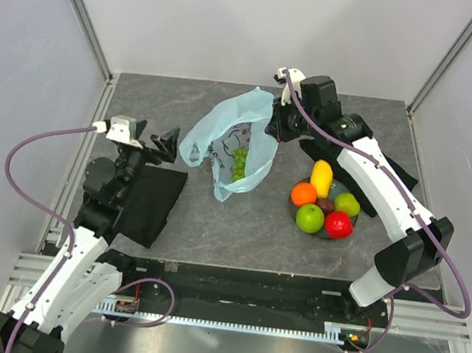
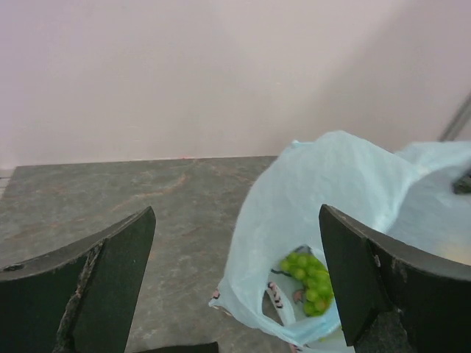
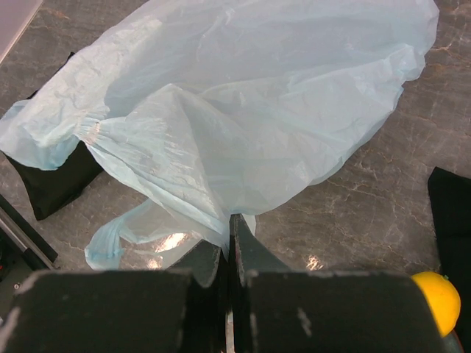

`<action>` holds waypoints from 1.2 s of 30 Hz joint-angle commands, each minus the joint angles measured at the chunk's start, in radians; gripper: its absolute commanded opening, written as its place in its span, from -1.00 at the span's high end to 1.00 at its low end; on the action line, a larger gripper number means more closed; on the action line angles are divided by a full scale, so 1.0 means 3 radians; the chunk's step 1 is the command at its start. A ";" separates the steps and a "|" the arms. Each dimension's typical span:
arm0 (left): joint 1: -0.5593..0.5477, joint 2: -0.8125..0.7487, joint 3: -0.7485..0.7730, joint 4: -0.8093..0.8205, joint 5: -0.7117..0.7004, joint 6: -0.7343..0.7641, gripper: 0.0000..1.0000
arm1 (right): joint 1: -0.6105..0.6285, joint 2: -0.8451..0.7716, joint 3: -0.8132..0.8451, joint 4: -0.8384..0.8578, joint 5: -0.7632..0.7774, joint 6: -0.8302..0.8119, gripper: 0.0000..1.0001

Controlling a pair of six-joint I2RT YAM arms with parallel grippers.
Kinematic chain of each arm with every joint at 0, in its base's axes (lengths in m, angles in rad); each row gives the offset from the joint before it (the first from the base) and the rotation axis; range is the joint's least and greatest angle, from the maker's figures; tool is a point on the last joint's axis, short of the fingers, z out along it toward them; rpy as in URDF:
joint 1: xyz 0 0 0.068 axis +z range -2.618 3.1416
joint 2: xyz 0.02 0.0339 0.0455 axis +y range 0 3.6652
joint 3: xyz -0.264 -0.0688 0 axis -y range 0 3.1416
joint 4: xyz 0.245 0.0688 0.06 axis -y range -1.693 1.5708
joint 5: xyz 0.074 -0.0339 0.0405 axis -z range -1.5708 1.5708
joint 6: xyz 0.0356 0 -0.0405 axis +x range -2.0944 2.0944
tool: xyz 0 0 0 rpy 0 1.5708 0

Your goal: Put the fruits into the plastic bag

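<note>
The plastic bag (image 1: 223,140) is clamped at its far rim by the closed right gripper (image 1: 275,128), near the middle of the table's far edge, with the green grape bunch (image 1: 238,163) inside. The left gripper (image 1: 168,145) is held empty, jaws wide apart, by the left edge. The other fruits are heaped on the plate (image 1: 323,235) toward the right edge. They are across the bag from the left gripper and nearer the occupied right arm.

- The plastic bag (image 1: 232,142) stands open on the grey worktop (image 1: 214,217), with a green grape bunch (image 1: 238,164) showing through it.
- The right hand (image 1: 275,128) grips the bag's right edge, fingers closed.
- Right of the bag, bunched together, sit a yellow oblong fruit (image 1: 322,178), an orange (image 1: 304,193), a green apple (image 1: 309,218), a smaller green fruit (image 1: 347,204), a red apple (image 1: 339,224) and a dark purple one (image 1: 325,206).
- Left of the bag and apart from it, the left hand (image 1: 171,145) gapes wide.
- A black cloth (image 1: 151,201) lies below-left of the bag.
</note>
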 commanded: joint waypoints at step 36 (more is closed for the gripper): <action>-0.0882 0.1006 0.1488 -0.1694 0.0822 -0.0206 0.97 | -0.0012 0.0216 0.0400 -0.0081 0.0020 -0.0129 1.00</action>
